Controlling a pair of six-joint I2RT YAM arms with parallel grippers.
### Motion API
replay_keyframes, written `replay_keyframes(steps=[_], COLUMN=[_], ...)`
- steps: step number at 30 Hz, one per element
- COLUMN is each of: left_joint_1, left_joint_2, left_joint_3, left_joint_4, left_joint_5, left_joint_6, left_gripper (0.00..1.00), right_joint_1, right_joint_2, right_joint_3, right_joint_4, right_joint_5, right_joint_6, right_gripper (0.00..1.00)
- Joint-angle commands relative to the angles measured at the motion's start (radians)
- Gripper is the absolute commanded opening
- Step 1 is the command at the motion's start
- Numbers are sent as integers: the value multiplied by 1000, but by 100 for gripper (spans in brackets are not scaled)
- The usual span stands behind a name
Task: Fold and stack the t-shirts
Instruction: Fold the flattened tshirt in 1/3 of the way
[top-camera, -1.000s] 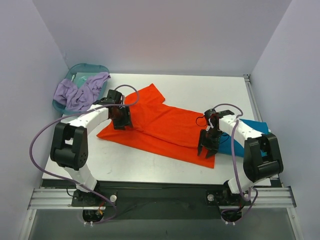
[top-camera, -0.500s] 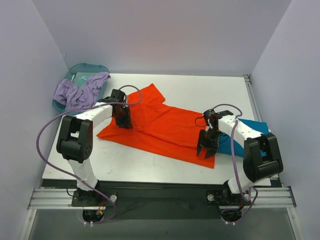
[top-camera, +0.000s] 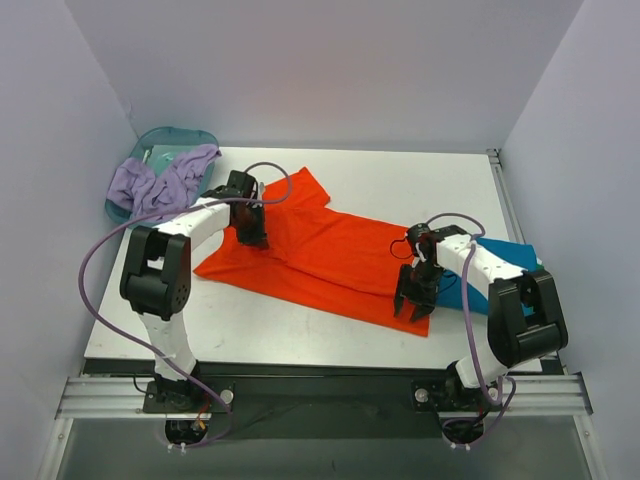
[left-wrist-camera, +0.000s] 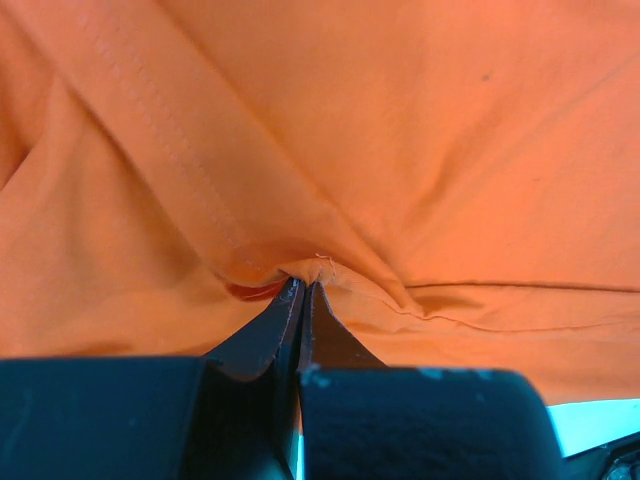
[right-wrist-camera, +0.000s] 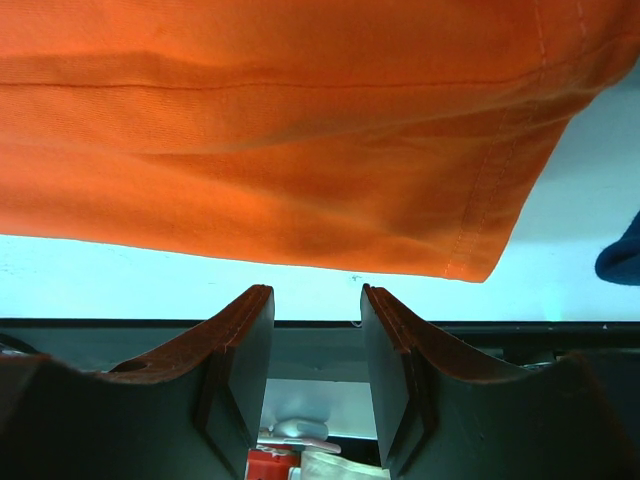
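A bright orange-red t-shirt (top-camera: 320, 255) lies spread across the middle of the table, partly folded lengthwise. My left gripper (top-camera: 256, 238) is shut on a pinch of its cloth (left-wrist-camera: 310, 268) near the left sleeve end. My right gripper (top-camera: 412, 307) hangs open just above the shirt's near right corner (right-wrist-camera: 480, 255), with nothing between its fingers (right-wrist-camera: 245, 330). A teal-blue folded t-shirt (top-camera: 500, 262) lies at the right edge, partly behind the right arm.
A translucent teal basin (top-camera: 165, 160) stands at the back left corner with a lilac cloth (top-camera: 150, 185) draped over it. Grey walls close in the table on three sides. The table's front edge (right-wrist-camera: 320, 322) runs close under the right gripper.
The left gripper moved a little toward the back along the shirt's left end and shut on the cloth. The right gripper stayed almost still and open.
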Motion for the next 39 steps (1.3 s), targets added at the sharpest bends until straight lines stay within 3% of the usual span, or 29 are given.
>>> replay_keyframes(steps=[1, 21, 39], left_joint_1=[-17, -100, -133], left_joint_2=[17, 232, 277], left_joint_3=[74, 382, 470], left_joint_4=[20, -222, -265], left_joint_5=[44, 31, 33], left_joint_6=[39, 217, 221], left_gripper=[0, 0, 0], right_joint_1=[8, 19, 34], right_joint_2=[-40, -3, 31], right_joint_3=[-13, -27, -10], right_joint_4=[-49, -49, -49], right_joint_5=[10, 27, 30], right_joint_6=[18, 33, 29], right_gripper=[41, 41, 41])
